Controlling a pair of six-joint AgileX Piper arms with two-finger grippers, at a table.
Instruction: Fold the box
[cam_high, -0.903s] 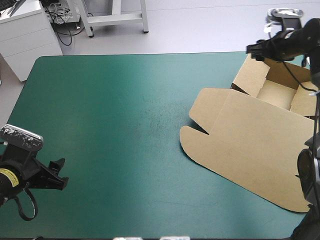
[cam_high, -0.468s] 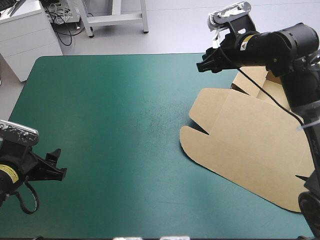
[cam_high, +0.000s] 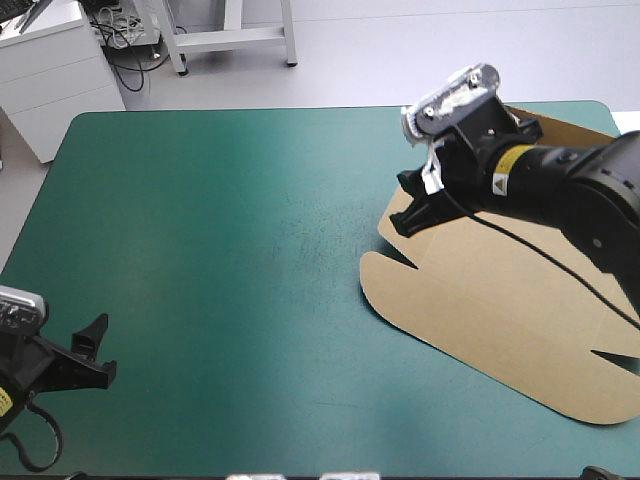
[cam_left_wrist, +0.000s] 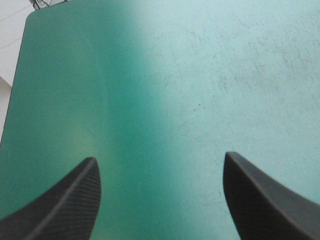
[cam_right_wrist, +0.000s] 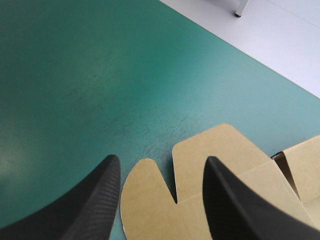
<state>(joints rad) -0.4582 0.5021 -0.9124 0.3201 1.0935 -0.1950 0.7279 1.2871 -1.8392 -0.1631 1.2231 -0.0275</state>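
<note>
The right gripper (cam_high: 398, 205) hung with its black fingers (cam_right_wrist: 90, 200) standing well apart, holding nothing. It had come up and inward since the earlier views. It was first beyond the box's far right corner, then high over the table's far edge, and was now high above the left end of the lid.

Directly under and ahead of it lay the box (cam_high: 500, 310), brown board resting on the right part of the table. Seen along the right wrist, the V-shaped notch (cam_right_wrist: 169, 172) sat in the gap between the fingers. The rounded tab (cam_right_wrist: 145, 200) lay to one side of the notch and the lid's squarer flap (cam_right_wrist: 217, 145) to the other. The fingertips did not touch the board.

Behind the gripper, the right arm covered the tray part whose raised walls had shown earlier, and a strip of the far wall (cam_high: 560, 125) stayed in sight. The lid's outline had not shifted since then. Ahead of the fingers, past the box, stretched the teal-green cover (cam_high: 220, 250).

The left gripper (cam_high: 106, 346) was well apart from the box, at the table's near left corner. It had drawn back further toward that corner than before. Its fingers (cam_left_wrist: 65, 205) were likewise spread wide and empty, with the cover under and ahead of them.
</note>
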